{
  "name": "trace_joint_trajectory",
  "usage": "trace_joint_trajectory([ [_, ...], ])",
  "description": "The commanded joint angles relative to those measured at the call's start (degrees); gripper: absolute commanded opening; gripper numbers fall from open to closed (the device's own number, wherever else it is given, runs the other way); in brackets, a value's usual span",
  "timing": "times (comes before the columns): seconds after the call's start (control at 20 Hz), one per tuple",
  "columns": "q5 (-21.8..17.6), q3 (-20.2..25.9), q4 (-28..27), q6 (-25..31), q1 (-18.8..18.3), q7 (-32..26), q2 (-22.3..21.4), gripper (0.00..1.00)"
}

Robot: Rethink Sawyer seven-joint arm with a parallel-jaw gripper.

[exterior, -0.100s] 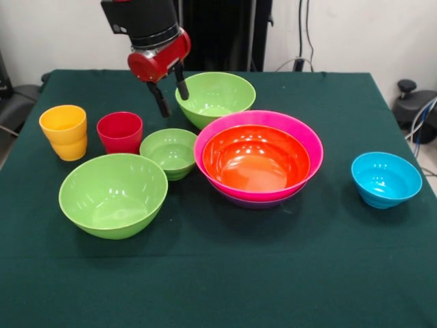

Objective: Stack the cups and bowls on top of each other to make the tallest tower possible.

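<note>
While pincer [171,89] hangs apart beside far green bowl [216,97], reaching for next piece; needs rim grasp, then lift onto tower [258,158] mid-bench [273,273].

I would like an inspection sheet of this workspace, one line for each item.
Surface: table under a dark green cloth, flat.
Job's things: orange bowl nested in pink bowl, a purple rim below; large green bowl in front; second large green bowl behind, upright; small green bowl; blue bowl apart; yellow cup and red cup upright. No orange cup seen.
Clutter: nothing seen.
Grippers: pincer open, empty, at the far green bowl's rim.
Cables: on the wall; more at the right edge.
Surroundings: white wall, black chair part.
</note>
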Motion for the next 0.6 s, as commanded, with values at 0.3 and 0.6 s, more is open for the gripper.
trace_joint_trajectory([
  [0.3, -5.5, -2.7, -6.9, 3.8, 1.5, -22.4, 6.4, 1.0],
  [0.6, -6.0, -2.9, -6.9, 3.6, 1.8, -21.6, 6.6, 1.0],
])
